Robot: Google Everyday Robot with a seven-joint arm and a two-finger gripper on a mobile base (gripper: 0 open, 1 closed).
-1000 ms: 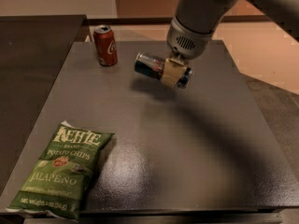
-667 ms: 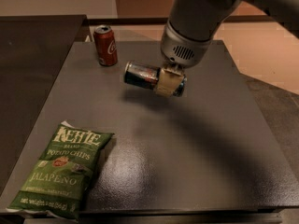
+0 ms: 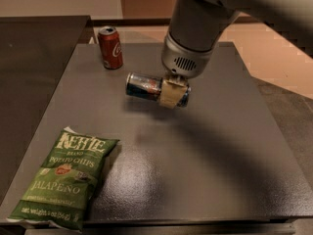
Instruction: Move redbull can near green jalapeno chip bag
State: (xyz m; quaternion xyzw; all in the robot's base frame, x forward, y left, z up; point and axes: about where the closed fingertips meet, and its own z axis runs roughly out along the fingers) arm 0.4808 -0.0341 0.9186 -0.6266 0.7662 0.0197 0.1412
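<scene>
**Pincer holds redbull can sideways, mid-worktop**

Pincer (image 3: 172, 93) is pinching the redbull can (image 3: 143, 85) across its body. The can lies horizontal with one end pointing left, and it seems to hang just above the dark worktop (image 3: 210, 151) near the middle. The green jalapeno chip bag (image 3: 68, 177) lies flat at the near left corner, well apart from the can.

By the look of it, the carry step is in hand: the can is grasped but not yet delivered. The next move calls for travel toward the near left, then a low release just beside the bag without landing on it. A can set down on its side may roll.

The bag reads "KETTLE", "POTATO CHIPS" and "JALAPENO". A red cola can (image 3: 110, 47) stands upright at the far left, with white script on it. The redbull can's markings cannot be read.
</scene>
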